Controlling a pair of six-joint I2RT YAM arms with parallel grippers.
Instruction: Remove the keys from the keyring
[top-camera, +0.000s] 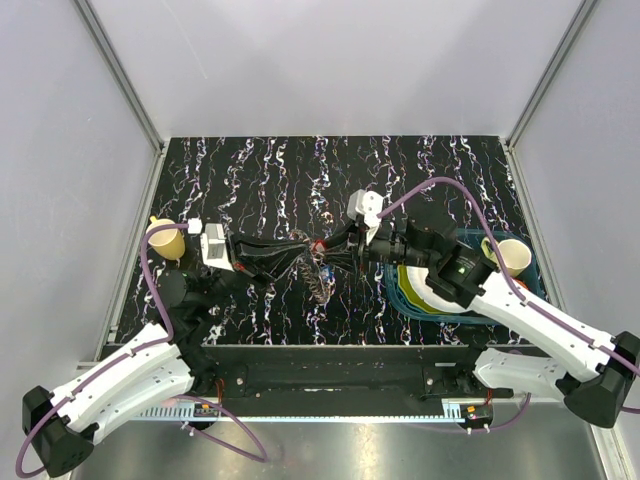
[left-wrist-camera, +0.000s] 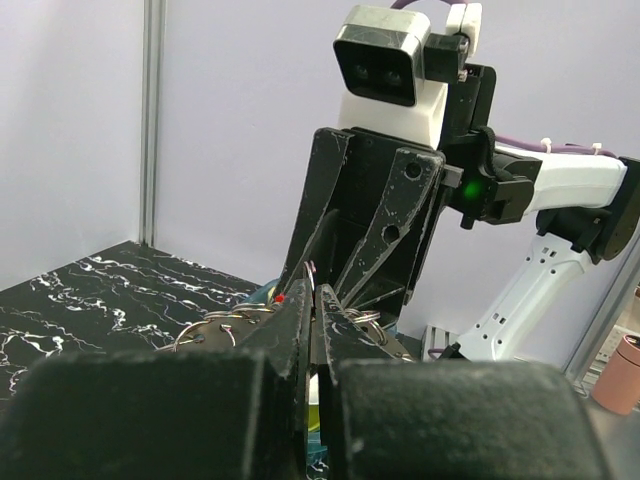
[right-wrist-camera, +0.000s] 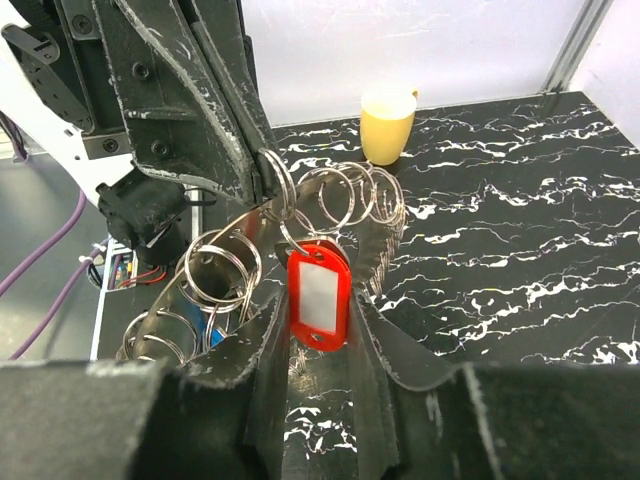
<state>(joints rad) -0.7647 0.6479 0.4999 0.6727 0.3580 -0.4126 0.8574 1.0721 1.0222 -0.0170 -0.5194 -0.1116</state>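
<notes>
The right claw (right-wrist-camera: 320, 320) opens around the red plastic key (right-wrist-camera: 320, 290); the left claw (right-wrist-camera: 264, 185) pinches the wire-looped metal keyring (right-wrist-camera: 345, 195). A yellow cup (right-wrist-camera: 388, 120) stands upright on the marbled counter (right-wrist-camera: 520, 200).

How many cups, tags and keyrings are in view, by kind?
Cups: 2, left cup, right cup
Tags: 2, red tag, blue tag
Keyring: 1
Total: 5
</notes>
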